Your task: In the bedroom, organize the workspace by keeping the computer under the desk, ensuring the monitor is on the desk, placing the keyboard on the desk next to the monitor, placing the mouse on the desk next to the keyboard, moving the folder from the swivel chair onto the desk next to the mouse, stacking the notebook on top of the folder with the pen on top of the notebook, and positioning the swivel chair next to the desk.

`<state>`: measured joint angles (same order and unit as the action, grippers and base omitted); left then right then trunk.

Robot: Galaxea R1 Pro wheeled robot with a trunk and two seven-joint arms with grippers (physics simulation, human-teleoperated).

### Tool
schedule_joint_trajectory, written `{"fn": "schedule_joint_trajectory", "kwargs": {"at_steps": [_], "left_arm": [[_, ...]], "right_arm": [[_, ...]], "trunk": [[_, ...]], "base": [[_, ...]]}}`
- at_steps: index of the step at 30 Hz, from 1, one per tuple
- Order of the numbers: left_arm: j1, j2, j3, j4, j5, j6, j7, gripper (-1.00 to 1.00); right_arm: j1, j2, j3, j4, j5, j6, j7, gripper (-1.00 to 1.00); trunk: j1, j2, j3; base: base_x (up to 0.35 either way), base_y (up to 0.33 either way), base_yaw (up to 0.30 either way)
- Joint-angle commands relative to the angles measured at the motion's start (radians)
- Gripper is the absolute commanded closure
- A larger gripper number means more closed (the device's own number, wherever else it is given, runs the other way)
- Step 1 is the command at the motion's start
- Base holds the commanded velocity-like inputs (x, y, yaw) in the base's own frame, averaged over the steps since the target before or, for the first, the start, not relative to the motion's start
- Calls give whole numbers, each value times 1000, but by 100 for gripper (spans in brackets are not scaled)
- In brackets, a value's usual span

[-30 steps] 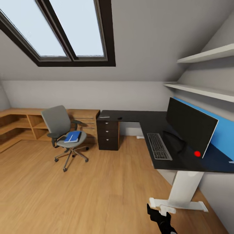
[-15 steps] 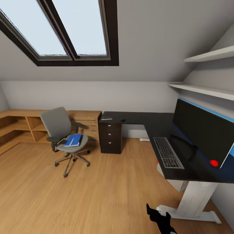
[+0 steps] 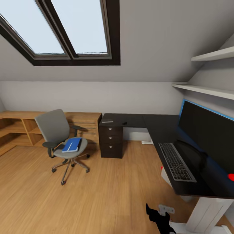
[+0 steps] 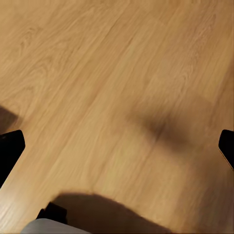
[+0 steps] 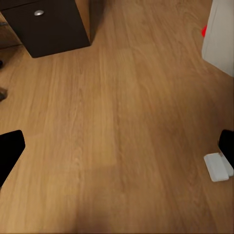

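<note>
A: Our right gripper (image 3: 160, 217) hangs low, fingers spread; the left one (image 4: 117, 146) is spread too, both empty.
B: The folder (image 3: 72, 145) lies on the chair (image 3: 61, 139); nudging those wheels could roll it away.

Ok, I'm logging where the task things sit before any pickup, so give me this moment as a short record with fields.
room: attic bedroom, wood floor
swivel chair: on the floor, apart from the desk
folder: flat on the chair seat
monitor: on the desk
keyboard: on the desk, in front of the monitor
mouse: on the far desk wing
left gripper: open, over bare floor
right gripper: open, over bare floor
</note>
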<state>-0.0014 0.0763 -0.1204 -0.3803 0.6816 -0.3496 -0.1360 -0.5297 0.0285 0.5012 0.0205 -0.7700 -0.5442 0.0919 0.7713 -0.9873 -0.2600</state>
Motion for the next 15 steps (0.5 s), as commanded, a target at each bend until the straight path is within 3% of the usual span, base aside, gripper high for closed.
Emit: {"fn": "schedule_joint_trajectory", "kwargs": {"at_steps": [1,15], "left_arm": [[0,1,-7,0,11,-3,-2,-100],[0,0,-7,0,13,-3,-1,-100]], "right_arm": [[-1,0,2,2,-11,-4,9,-100],[-1,2,2,2,-11,-3,9,-100]], "trunk": [[1,-1,-1],[1,-1,-1]], "base": [[331,7,0],[332,2,0]]}}
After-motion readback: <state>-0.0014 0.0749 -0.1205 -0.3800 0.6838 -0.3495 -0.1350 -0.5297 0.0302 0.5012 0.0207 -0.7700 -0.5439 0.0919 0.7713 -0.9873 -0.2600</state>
